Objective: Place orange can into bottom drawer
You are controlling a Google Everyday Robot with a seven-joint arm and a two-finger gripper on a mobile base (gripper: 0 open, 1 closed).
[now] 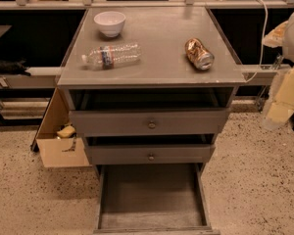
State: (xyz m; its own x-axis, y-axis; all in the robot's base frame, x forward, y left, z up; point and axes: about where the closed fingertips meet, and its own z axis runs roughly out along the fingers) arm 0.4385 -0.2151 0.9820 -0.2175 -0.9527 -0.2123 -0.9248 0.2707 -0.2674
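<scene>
The orange can [199, 54] lies on its side on the right of the grey cabinet top [157, 67], silver end toward me, dented. The bottom drawer [151, 196] is pulled wide open below the two knobbed drawers, and its bare floor shows with nothing in it. My arm and gripper [279, 106] hang blurred at the right edge of the view, off the cabinet's right side, below and to the right of the can and not touching it.
A clear plastic water bottle [111, 56] lies on the left of the cabinet top. A white bowl [110, 23] stands at the back left. An open cardboard box [59, 143] sits on the speckled floor left of the cabinet. A white cable [262, 38] hangs at right.
</scene>
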